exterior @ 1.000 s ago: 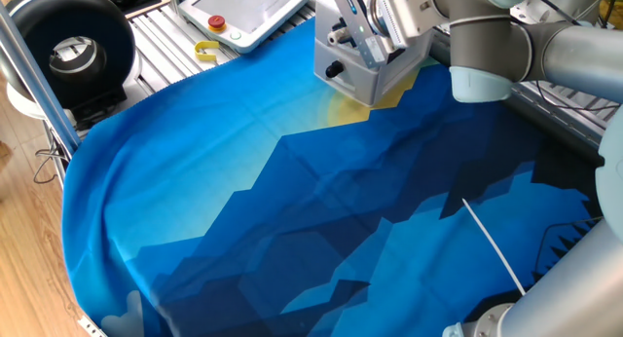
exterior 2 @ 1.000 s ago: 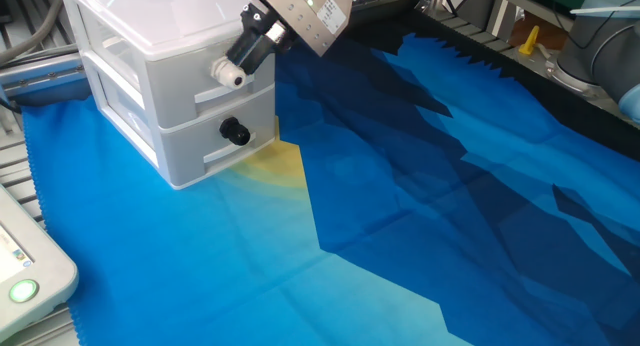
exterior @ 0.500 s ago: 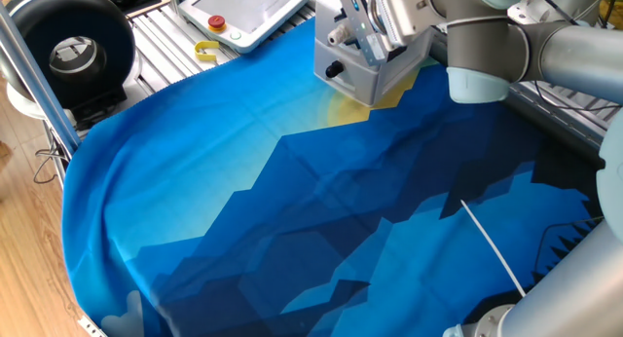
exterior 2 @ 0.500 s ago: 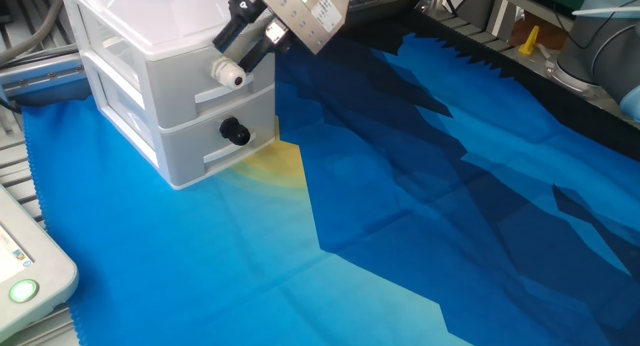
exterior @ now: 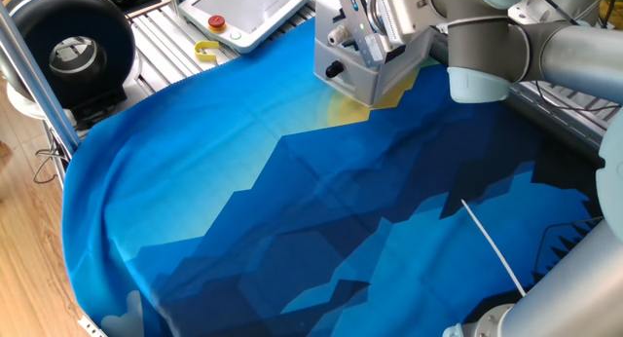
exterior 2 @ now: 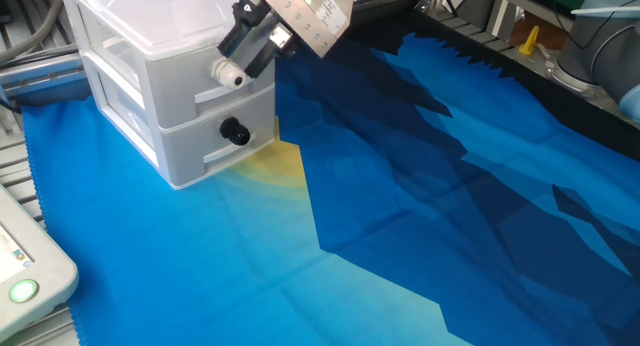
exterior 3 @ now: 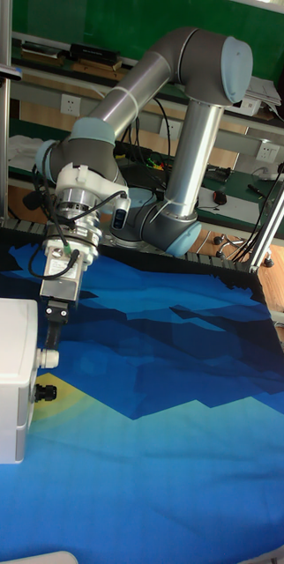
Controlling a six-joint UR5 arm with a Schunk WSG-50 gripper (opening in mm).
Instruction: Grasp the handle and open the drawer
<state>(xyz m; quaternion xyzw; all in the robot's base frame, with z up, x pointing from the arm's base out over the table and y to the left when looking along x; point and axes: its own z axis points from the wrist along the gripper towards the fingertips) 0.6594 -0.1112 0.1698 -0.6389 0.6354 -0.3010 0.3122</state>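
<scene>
Presently, the step: approach to the handle; the grasp is not yet made and the drawer front sits flush with the unit.
End effector: the end effector (exterior 2: pixel 243 51) hangs tilted at the upper front edge of the drawer (exterior 2: pixel 165 96), with its dark fingers pointing down towards the front face.
State of the fingers: they are apart, though in the tall fixed view they look like one dark bar.
What it holds: nothing, as far as I can see.
Handle: the handle (exterior 2: pixel 235 132) is the small white knob on the upper front panel. It lies below the end effector (exterior 3: pixel 54 330) and a little towards the unit, between the fingers.
In between: the white knob (exterior 2: pixel 231 76) on the upper panel sits between the fingertips, perhaps touching them, so it is nearer than the black knob.
Axis of the handle: it sticks out level from the front face, away from the unit and over the blue cloth (exterior 2: pixel 400 186) on the worktop.
Coming move, my judgement: the fingers must close on both sides of the white knob, then pull along this axis.
Risk: closing on the black knob instead would open the wrong panel.
</scene>
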